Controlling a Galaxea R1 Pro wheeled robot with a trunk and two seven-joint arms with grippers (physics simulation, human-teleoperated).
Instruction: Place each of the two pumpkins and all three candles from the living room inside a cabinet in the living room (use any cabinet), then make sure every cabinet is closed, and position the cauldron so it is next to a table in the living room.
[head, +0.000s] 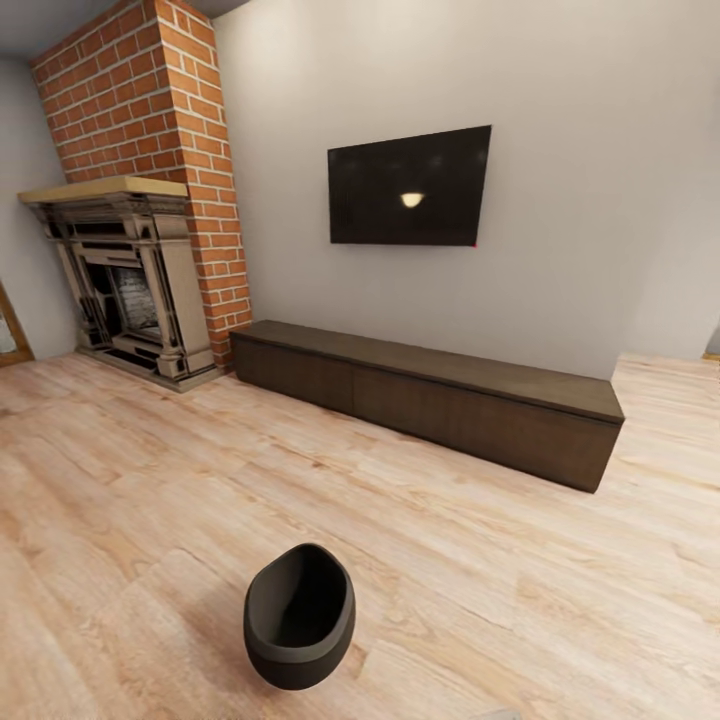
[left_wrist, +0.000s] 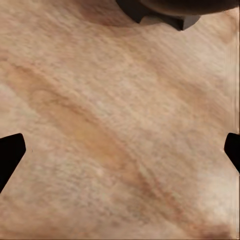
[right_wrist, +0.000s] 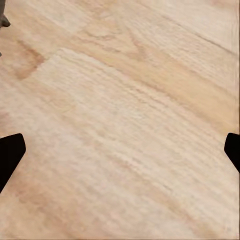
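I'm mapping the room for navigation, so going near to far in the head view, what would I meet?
Glossy black round-bellied cauldron on the light wood plank floor → long low dark-brown wood cabinet, its drawers shut → black wall-mounted TV above it.

Black cauldron (head: 299, 616) on floor, cabinet (head: 430, 397) closed

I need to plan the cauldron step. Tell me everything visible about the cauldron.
The cauldron is a glossy black, round-bellied pot with a wide open mouth and a thick smooth rim; its inside looks dark and nothing is visible in it. It stands on the light wood plank floor, mouth tilted toward the camera in the head view, well in front of the long dark-brown cabinet and apart from it. Nothing else touches it.
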